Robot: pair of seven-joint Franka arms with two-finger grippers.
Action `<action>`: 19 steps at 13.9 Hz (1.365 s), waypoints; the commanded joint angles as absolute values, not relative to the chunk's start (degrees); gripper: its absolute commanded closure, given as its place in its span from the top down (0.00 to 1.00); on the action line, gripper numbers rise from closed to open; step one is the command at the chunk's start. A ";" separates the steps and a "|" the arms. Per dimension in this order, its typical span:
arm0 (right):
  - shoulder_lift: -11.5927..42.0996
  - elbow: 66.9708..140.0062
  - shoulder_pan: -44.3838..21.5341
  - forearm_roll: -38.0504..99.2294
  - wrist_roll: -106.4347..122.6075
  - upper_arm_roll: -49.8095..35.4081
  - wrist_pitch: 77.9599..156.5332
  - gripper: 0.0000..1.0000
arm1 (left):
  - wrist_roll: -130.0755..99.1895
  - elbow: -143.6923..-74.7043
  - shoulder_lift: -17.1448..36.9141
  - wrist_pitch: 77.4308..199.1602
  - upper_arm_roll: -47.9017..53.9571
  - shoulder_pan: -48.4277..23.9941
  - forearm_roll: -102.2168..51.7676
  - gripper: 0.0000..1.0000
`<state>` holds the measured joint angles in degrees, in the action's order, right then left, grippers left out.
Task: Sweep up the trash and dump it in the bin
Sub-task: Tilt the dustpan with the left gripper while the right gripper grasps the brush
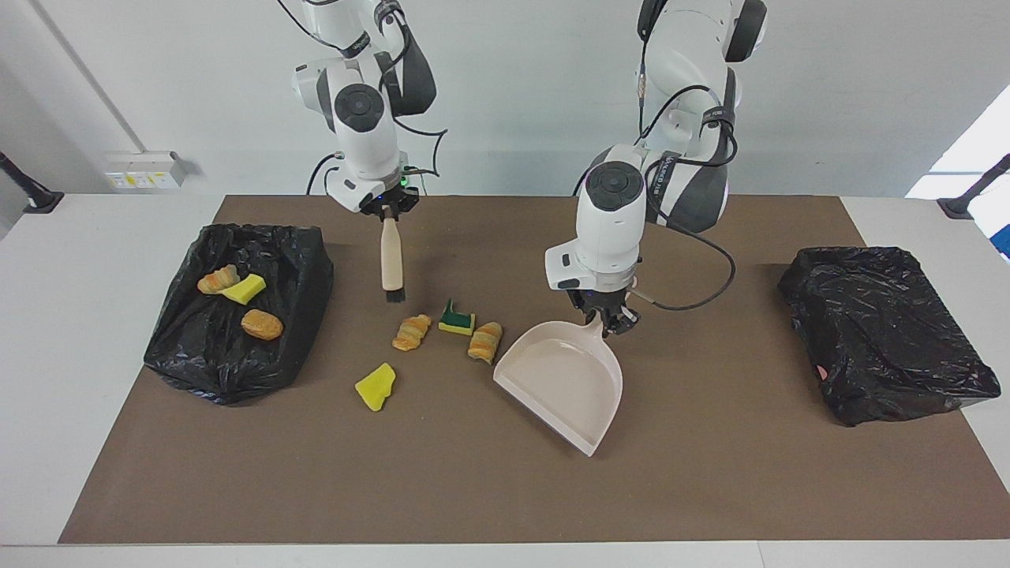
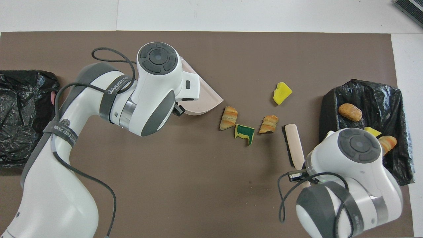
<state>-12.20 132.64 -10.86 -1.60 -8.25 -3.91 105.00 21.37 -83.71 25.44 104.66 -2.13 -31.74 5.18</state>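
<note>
Several trash bits lie on the brown mat: a striped croissant piece (image 1: 412,331) (image 2: 268,124), a green-and-yellow sponge (image 1: 457,319) (image 2: 245,132), a second croissant piece (image 1: 484,341) (image 2: 228,118) and a yellow sponge chunk (image 1: 375,386) (image 2: 282,93). My right gripper (image 1: 389,211) is shut on the handle of the brush (image 1: 390,260) (image 2: 294,145), bristles down beside the first croissant piece. My left gripper (image 1: 607,322) is shut on the handle of the beige dustpan (image 1: 564,379) (image 2: 201,99), which lies beside the second croissant piece, toward the left arm's end.
A black-lined bin (image 1: 312,260) (image 2: 396,99) at the right arm's end holds a croissant piece (image 1: 218,278), a yellow sponge (image 1: 245,289) and a bread piece (image 1: 261,324). Another black-lined bin (image 1: 876,331) (image 2: 23,115) stands at the left arm's end.
</note>
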 commanded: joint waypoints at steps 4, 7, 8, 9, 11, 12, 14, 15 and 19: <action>-0.91 125.00 -1.59 -9.31 -2.56 -4.75 113.19 0.00 | 41.45 -91.73 19.96 101.69 -2.11 -31.82 9.76 0.00; 3.85 121.91 -1.06 -12.03 -2.64 -4.83 117.15 0.00 | 45.88 -98.86 16.62 105.81 -2.11 -32.52 10.10 0.00; 5.96 120.25 -1.14 -12.04 -3.16 -4.83 117.42 0.00 | 46.66 -99.83 16.26 106.69 -2.02 -32.52 10.72 0.00; 7.54 119.02 -1.14 -12.04 -3.25 -4.83 118.55 0.00 | 48.32 -100.97 15.74 107.92 -2.02 -32.52 11.42 0.00; 9.74 116.03 -2.10 -12.04 -3.34 -4.83 119.18 0.00 | 49.31 -103.43 15.30 109.33 -2.02 -32.78 12.65 0.00; 11.32 114.19 -2.02 -12.04 -3.34 -4.83 119.18 0.00 | 49.31 -104.75 14.51 110.21 -2.02 -33.13 12.66 0.00; 14.05 111.54 -2.46 -12.13 -3.25 -5.18 118.74 0.00 | 49.31 -107.48 13.10 111.79 -1.93 -33.66 12.66 0.00; 14.50 111.27 -3.59 -11.95 -3.34 -5.19 118.57 0.00 | 49.31 -108.97 12.83 113.01 -2.02 -34.88 12.66 0.00; 14.94 111.88 -7.81 -10.11 -6.58 -5.36 117.69 0.00 | 48.87 -110.48 12.74 114.43 -2.02 -35.24 12.66 0.00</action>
